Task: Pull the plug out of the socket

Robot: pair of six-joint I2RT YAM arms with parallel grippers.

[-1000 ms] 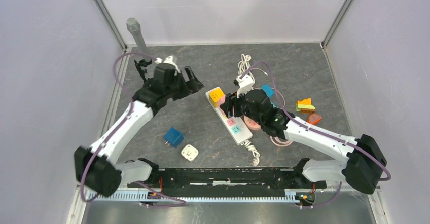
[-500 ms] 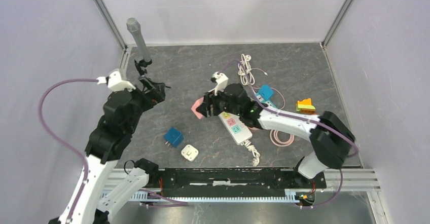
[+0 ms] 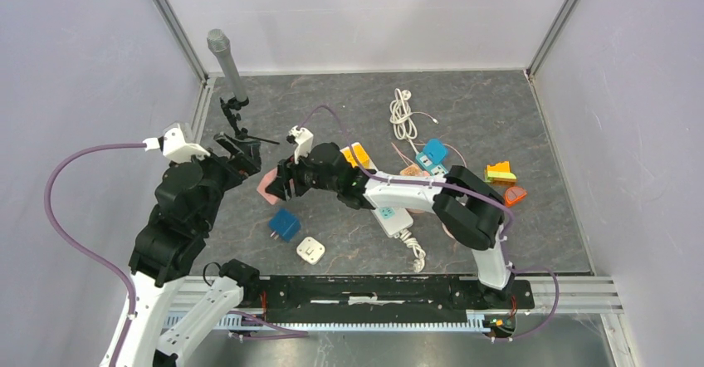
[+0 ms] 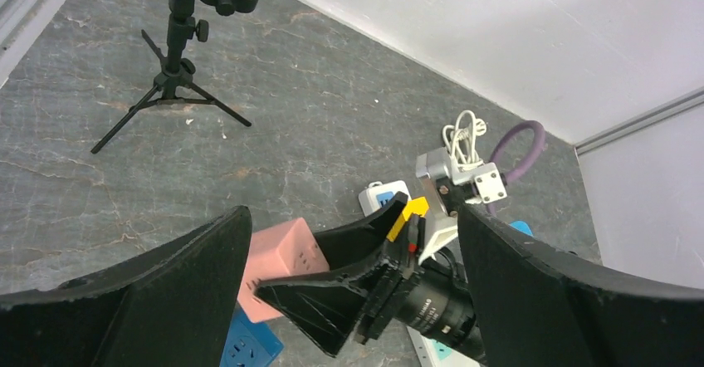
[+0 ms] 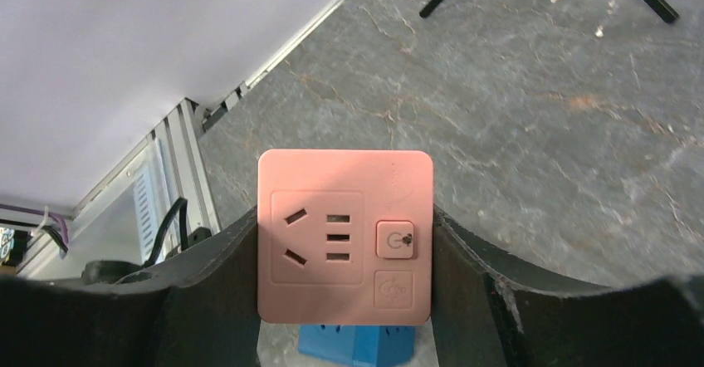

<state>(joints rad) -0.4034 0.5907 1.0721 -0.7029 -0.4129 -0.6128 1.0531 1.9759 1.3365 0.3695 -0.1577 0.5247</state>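
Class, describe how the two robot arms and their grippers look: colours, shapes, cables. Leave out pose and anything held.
Both the left arm and right arm have white tubular links joined by bulky black joints. Each carries a looping purple cable and a small white camera block at the wrist. The left gripper and right gripper have broad, black, wedge-shaped fingers.

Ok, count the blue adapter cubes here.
2: the near blue cube beside the white adapter; the far blue cube near the coiled white cable. The right arm may hide others.
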